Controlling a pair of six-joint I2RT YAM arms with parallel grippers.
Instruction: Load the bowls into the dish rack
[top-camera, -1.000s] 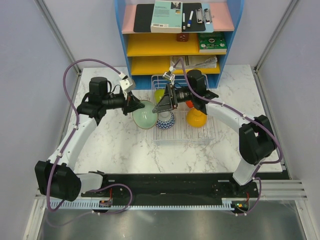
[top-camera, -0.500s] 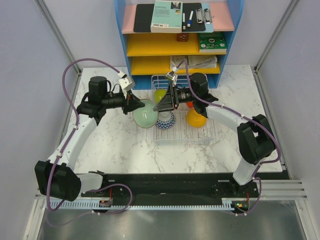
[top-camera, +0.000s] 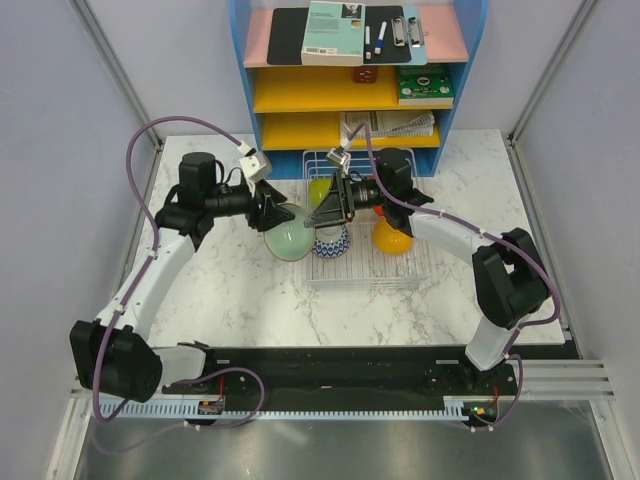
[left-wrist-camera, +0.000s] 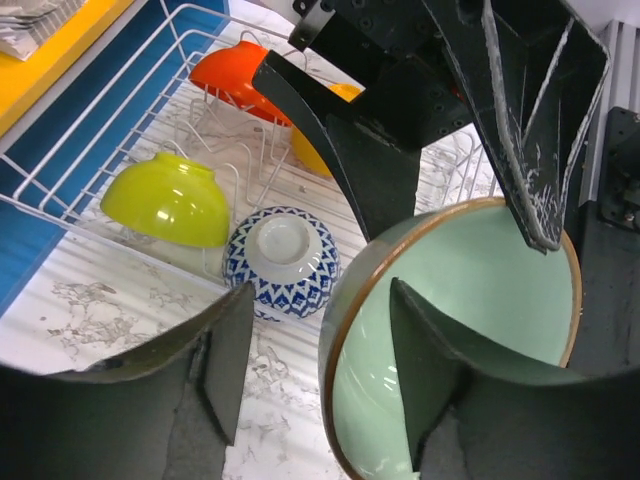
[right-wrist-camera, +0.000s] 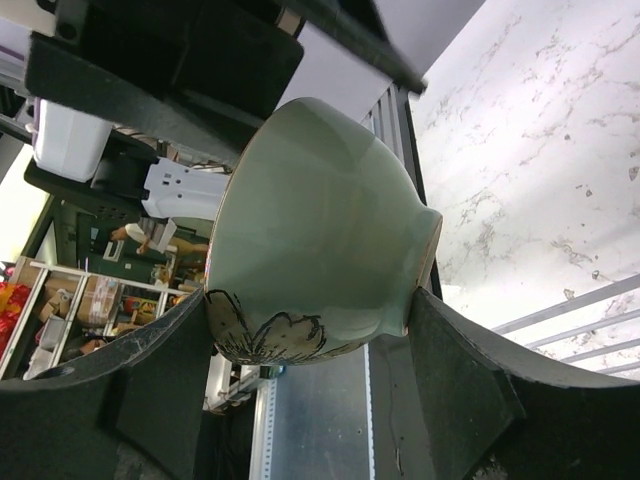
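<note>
A pale mint bowl (top-camera: 290, 238) (left-wrist-camera: 470, 330) (right-wrist-camera: 320, 220) hangs upright just left of the wire dish rack (top-camera: 365, 275) (left-wrist-camera: 60, 190). My right gripper (top-camera: 325, 210) (right-wrist-camera: 310, 300) is shut on it, one finger at the rim and one at the foot. My left gripper (top-camera: 275, 215) (left-wrist-camera: 320, 290) stands open astride the rim, one finger inside the bowl, the other clear of the outside. In the rack lie a lime-green bowl (top-camera: 320, 190) (left-wrist-camera: 165, 200), a blue-white bowl (top-camera: 331, 243) (left-wrist-camera: 283, 255), an orange bowl (top-camera: 392, 237) and a red bowl (top-camera: 378, 208) (left-wrist-camera: 235, 75).
The blue-and-yellow shelf unit (top-camera: 350, 100) stands right behind the rack, holding a book, papers and clipboards. Grey side walls close in the marble table (top-camera: 230, 290) on the left and right. Both arms meet over the rack's left edge.
The right gripper closed on the mint bowl, then the left gripper opened and let go of its rim. The bowl has hardly moved.
</note>
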